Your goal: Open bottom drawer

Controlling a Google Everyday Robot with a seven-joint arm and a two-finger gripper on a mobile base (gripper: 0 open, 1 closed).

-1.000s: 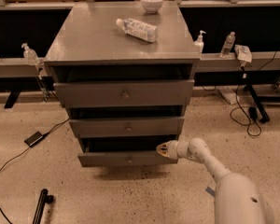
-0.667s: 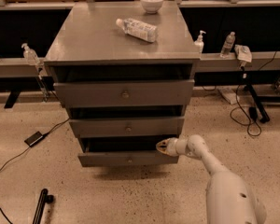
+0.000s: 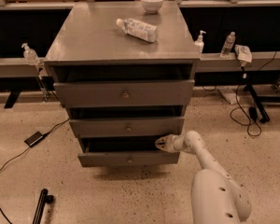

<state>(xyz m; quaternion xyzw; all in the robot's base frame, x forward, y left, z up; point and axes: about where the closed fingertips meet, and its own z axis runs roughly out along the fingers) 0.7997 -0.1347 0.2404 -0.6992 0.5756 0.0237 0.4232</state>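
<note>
Speckled floor [image 3: 130,197]; hand [image 3: 159,143] at btm drawer [image 3: 129,160] (ajar)

You see the bottom drawer [image 3: 129,159], a short grey metal front with a small round centre knob, partly pulled out. The end effector [image 3: 161,143] sits at the knob's 2 o'clock, over the drawer's right end.
</note>
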